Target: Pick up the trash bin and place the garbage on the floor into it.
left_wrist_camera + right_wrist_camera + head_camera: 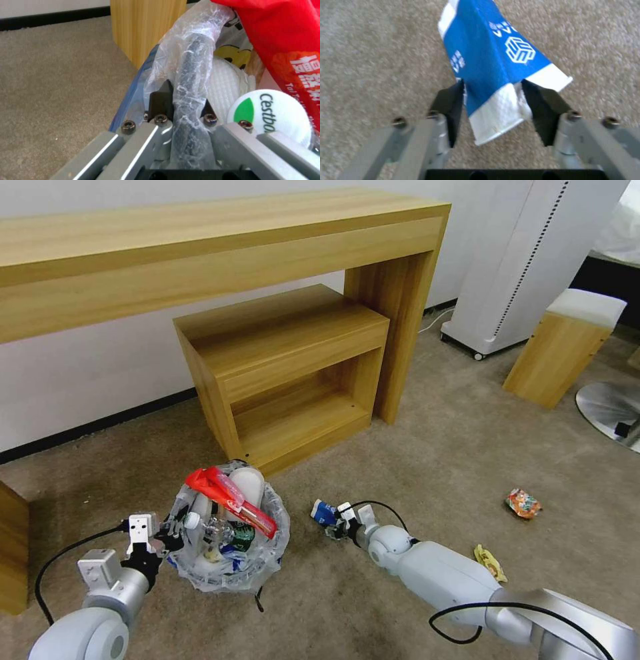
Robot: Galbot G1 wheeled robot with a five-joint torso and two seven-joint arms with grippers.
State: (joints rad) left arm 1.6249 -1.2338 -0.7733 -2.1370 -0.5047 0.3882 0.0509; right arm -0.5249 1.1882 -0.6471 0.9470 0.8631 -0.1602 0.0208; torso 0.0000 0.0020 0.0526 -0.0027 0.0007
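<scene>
The rim of the small round black trash bin (190,75), lined with a clear crinkly plastic bag, is clamped between the jaws of the left gripper (185,105), low above the beige carpet (433,447) before the light wooden side table (287,373). The bin is already filled with garbage. The right arm is stretched forward and low beside it; the crushed blue-and-white paper carton (493,62) is between the closing jaws of the right gripper (493,100). The grasping step seems in hand: next, the carton probably must be brought over the bin and released. A red wrapper (523,503) and a yellow wrapper (490,562) lie well apart on the carpet.
</scene>
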